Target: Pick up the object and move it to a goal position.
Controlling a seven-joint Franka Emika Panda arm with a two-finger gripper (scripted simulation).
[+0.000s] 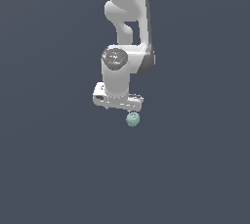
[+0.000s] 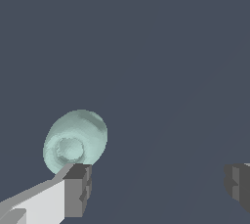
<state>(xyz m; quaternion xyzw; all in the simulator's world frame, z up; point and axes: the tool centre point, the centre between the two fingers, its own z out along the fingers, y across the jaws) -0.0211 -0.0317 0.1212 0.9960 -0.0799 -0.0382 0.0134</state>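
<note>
The pincer (image 2: 158, 189) is seen spread wide, grasping nothing, with the lump (image 2: 75, 142) lying just beside one finger (image 2: 78, 190) rather than between the two. A sideways correction is judged necessary before closing. The lump is pale teal, rounded, slightly dimpled (and tiny).

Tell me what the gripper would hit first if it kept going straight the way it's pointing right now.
Probably one finger would meet the teal-green lump. The gripper is open, and in the wrist view the lump sits ahead of that finger rather than in the gap. Depth is unclear; elsewhere only plain ground shows.
</note>
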